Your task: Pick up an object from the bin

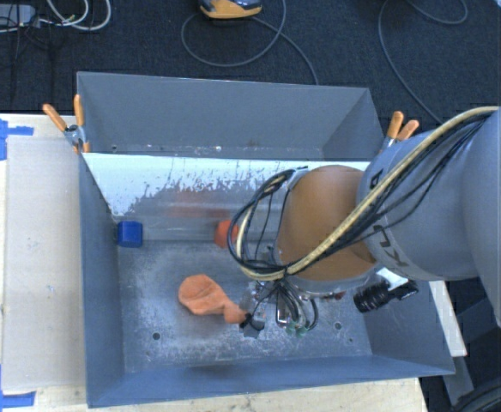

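Note:
My gripper (266,314) is low over the bin floor, right of the middle and towards the front wall, under the orange wrist cover. Just left of it lies a flat, floppy orange piece (202,295) with a narrow tail that points at the gripper and ends right beside it. I cannot tell whether they touch. A small red-orange thing (223,233) lies farther back near the rear wall, half hidden by the arm's cables.
A small blue cube (130,233) sits at the far left of the bin floor against the rear slope. The arm and its cable loops cover the right half of the bin.

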Controlling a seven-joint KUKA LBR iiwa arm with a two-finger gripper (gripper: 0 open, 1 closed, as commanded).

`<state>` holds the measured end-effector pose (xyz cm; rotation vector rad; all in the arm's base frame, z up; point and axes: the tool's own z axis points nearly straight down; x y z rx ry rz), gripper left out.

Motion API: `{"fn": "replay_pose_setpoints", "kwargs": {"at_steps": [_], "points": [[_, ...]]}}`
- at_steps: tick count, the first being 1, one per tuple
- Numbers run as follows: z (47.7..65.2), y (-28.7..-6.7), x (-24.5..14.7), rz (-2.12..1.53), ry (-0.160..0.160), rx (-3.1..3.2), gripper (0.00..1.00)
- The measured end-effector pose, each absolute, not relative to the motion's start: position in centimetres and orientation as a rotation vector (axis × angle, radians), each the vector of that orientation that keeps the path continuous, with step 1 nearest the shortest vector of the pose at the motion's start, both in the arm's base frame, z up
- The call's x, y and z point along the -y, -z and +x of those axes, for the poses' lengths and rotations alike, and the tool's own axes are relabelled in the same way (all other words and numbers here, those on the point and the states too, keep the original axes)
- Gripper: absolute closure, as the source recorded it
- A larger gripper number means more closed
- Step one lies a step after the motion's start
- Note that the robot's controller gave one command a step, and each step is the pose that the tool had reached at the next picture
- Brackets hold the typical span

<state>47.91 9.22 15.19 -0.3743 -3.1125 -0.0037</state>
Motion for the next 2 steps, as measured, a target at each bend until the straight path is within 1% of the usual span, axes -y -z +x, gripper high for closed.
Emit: {"fn": "replay_pose_setpoints", "kwargs": {"at_steps": [1,2], "points": [[49.2,-20.1,-10.9,-0.362,-0.004,3.100,1.00],[49.1,-23.2,-10.4,-0.314,0.004,3.119,1.00]]}}
